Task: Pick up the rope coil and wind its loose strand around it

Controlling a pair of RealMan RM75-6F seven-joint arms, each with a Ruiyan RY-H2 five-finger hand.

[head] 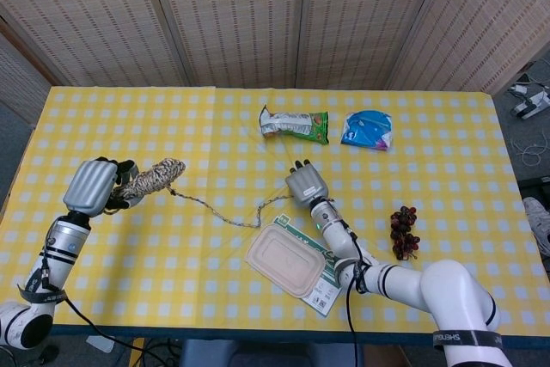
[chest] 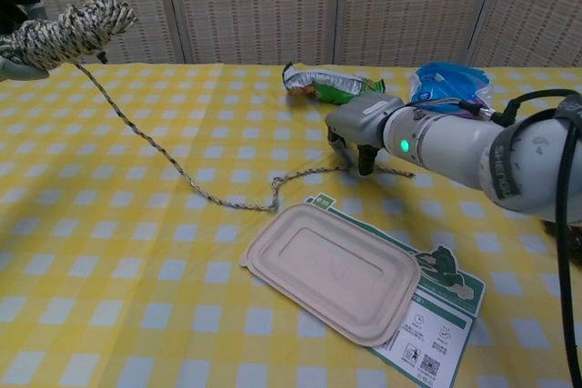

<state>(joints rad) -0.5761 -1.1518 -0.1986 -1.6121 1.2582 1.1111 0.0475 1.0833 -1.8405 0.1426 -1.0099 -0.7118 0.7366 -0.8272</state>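
The rope coil (head: 153,178) sits gripped in the left hand (head: 93,186), lifted above the yellow checked table (head: 129,118). Its loose strand (head: 219,212) trails across the cloth to the right hand (head: 305,185), whose fingers (chest: 366,163) point down onto the strand's end; whether they pinch it, I cannot tell.

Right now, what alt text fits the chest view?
The left robot hand holds a rope coil aloft; its loose strand trails across the yellow checked table to the right robot hand, fingers down.
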